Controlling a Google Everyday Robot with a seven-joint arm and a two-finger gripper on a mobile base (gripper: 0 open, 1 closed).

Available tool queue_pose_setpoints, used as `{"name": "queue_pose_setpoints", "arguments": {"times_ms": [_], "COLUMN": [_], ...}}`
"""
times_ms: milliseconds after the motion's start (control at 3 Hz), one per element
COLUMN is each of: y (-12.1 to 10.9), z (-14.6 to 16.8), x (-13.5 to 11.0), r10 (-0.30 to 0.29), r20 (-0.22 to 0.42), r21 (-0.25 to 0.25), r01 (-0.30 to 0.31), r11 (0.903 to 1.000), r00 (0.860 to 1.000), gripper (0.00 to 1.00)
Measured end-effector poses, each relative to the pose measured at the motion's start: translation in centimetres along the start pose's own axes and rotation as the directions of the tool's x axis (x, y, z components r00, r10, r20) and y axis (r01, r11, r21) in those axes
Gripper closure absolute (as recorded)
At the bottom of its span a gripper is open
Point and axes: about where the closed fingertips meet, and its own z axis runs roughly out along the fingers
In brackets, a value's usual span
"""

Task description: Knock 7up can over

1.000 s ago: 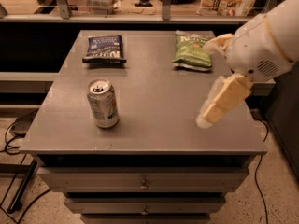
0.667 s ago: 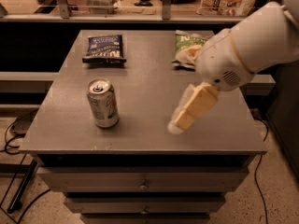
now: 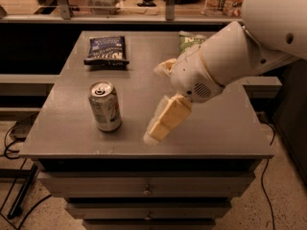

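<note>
The 7up can [image 3: 105,106] stands upright on the grey table top [image 3: 67,128], near its front left. It is silvery with green markings and a pull tab on top. My gripper [image 3: 156,132] hangs from the white arm just to the right of the can, low over the table, with a small gap between it and the can. The cream-coloured fingers [image 3: 169,119] point down and to the left, toward the front edge. The gripper holds nothing.
A flat dark-blue snack bag [image 3: 106,50] lies at the back left of the table. A flat green snack bag [image 3: 191,41] lies at the back, mostly hidden behind my arm. Drawers sit under the table top. Cables lie on the floor at left.
My arm and gripper have swung leftward across the table, from the right side to close beside the can. The can has not moved.
</note>
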Motion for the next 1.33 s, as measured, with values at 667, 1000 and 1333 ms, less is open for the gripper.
{"name": "queue_pose_setpoints", "arguments": {"times_ms": [667, 1000, 1333], "y": [0.3, 0.4, 0.4], "z": [4.2, 6.8, 9.2], "x": [-2.9, -4.5, -5.7], "r10": [0.007, 0.01, 0.014], "r20": [0.146, 0.212, 0.263], "r21": [-0.021, -0.055, -0.1], "r01": [-0.004, 0.002, 0.013], "r11": [0.9998, 0.9985, 0.995], "r00": [0.989, 0.977, 0.965], "gripper": [0.0, 0.0, 0.0]}}
